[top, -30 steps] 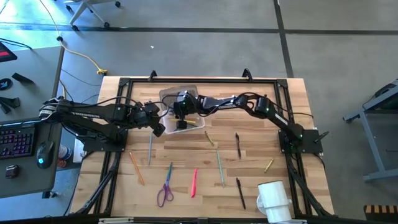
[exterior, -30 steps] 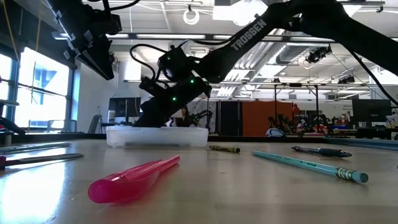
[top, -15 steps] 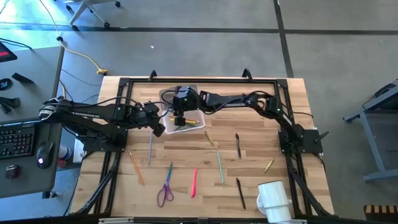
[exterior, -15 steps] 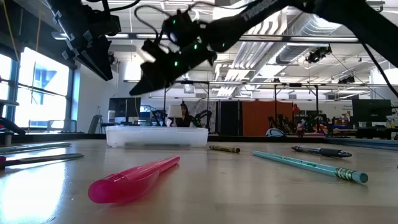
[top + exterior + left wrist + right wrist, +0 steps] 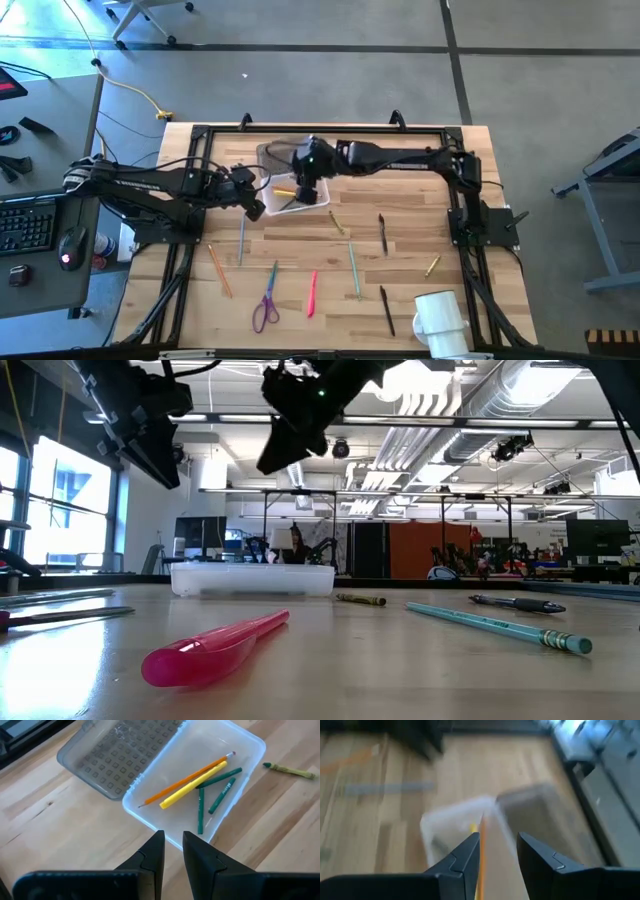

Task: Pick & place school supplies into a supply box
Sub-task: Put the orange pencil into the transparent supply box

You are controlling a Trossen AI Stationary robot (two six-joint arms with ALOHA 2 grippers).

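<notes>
Clear supply box [image 5: 200, 785] holds an orange pencil [image 5: 187, 777], a yellow marker [image 5: 192, 786] and green crayons [image 5: 220, 782]. The right tool [image 5: 497, 855] hangs above it, empty and parted; the left tool [image 5: 172, 852] waits beside it, narrow and empty.

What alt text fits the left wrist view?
A clear supply box on a wooden table holds an orange pencil, a yellow marker and three green crayons; the left gripper hovers nearby, fingers slightly apart. A grey lid lies alongside.
</notes>
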